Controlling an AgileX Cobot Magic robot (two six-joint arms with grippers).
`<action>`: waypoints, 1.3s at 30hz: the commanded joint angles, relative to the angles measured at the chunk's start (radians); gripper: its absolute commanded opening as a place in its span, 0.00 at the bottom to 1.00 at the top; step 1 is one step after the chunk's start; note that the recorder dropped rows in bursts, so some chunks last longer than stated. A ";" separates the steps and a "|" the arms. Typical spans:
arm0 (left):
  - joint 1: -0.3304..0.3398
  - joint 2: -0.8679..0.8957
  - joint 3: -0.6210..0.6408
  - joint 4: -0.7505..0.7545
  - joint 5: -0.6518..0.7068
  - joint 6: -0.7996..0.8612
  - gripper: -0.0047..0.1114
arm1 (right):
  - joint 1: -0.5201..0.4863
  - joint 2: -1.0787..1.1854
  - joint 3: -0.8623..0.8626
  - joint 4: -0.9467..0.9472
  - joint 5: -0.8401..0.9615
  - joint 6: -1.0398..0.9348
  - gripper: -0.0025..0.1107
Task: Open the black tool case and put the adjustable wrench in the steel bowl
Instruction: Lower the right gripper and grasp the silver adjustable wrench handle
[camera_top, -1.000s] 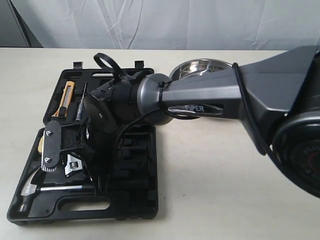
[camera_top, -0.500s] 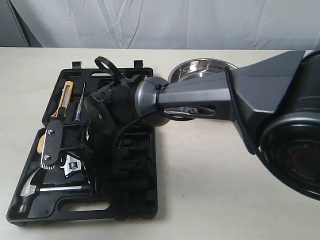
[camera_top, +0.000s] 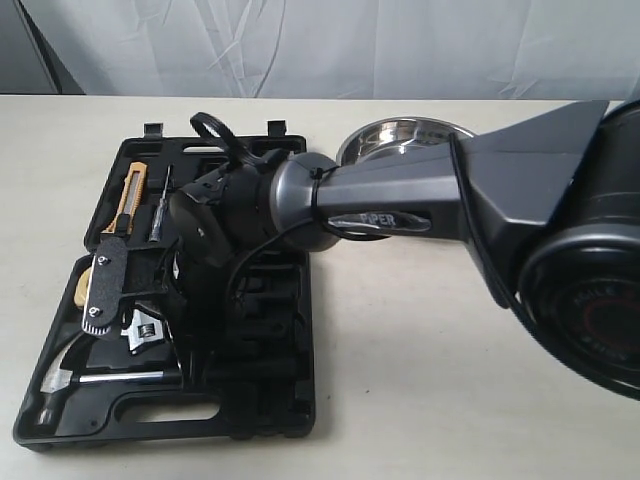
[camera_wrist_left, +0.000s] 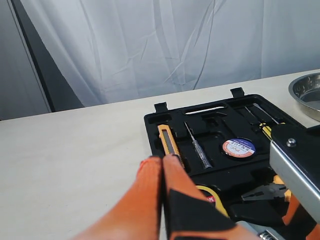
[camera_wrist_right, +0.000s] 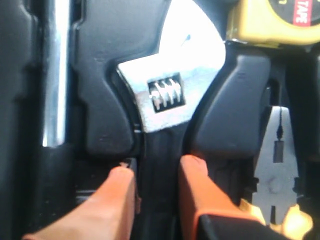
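Orange fingers (camera_wrist_right: 120, 187) of right hand (camera_wrist_right: 156, 172) astride adjustable wrench (camera_wrist_right: 165, 95), wrist view only

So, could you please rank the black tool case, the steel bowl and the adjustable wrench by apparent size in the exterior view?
1. black tool case, largest
2. steel bowl, partly hidden
3. adjustable wrench, smallest; mostly its head shows

The right arm (camera_top: 400, 190) is a thick, smooth-shelled dark grey tube that widens into a bulky black joint. An oval inset on it carries "PIPER" in pale letters. A thin black cable (camera_top: 215, 125) loops over its rounded wrist. The right pincer (camera_wrist_right: 156, 182) has rounded orange fingers, and a flat black plate (camera_top: 103, 283) on its outer side shows small pale screws. The left pincer (camera_wrist_left: 162, 161) has the same orange fingers with black patches.
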 joint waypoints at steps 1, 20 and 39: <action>-0.001 0.004 -0.002 -0.002 -0.005 -0.001 0.04 | -0.001 -0.028 0.017 -0.015 0.057 -0.021 0.02; -0.001 0.004 -0.002 -0.002 -0.005 -0.001 0.04 | -0.001 -0.090 0.017 0.113 -0.008 -0.017 0.02; -0.001 0.004 -0.002 -0.002 -0.005 -0.001 0.04 | -0.001 -0.099 0.017 0.129 -0.076 0.001 0.02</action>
